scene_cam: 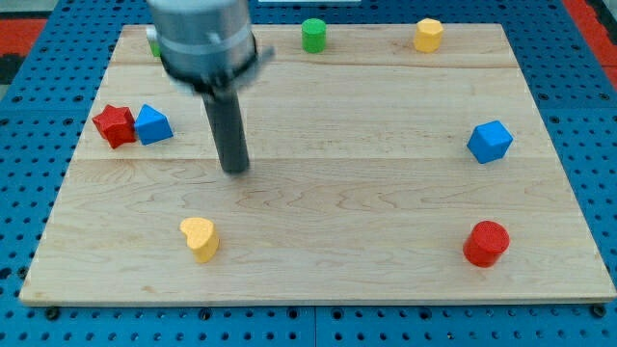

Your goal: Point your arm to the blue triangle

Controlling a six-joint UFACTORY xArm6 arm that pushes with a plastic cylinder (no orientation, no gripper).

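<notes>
Blue triangle sits toward the view's left of my tip, a little nearer the view's top, with bare wood between the two, so the tip is near it but not touching. Pressed against the triangle's far side from the tip is a red star-shaped block; the two look to be in contact. My arm has no jaws at all: it ends in a straight dark rod that grips nothing, and its lower end rests on the wooden board with no block against it.

Toward the view's bottom of the tip and slightly to the view's left lies a yellow heart-shaped block, apart from the tip. Up toward the view's top and to the tip's right stands a green cylinder near the board's far edge, and further right along that edge a yellow block that looks hexagonal. Well away to the view's right of the tip sits a blue cube, and below that, toward the view's bottom right, a red round block. Another green block peeks out at the view's top left of the tip, mostly hidden behind the blurred arm housing, its shape impossible to tell
</notes>
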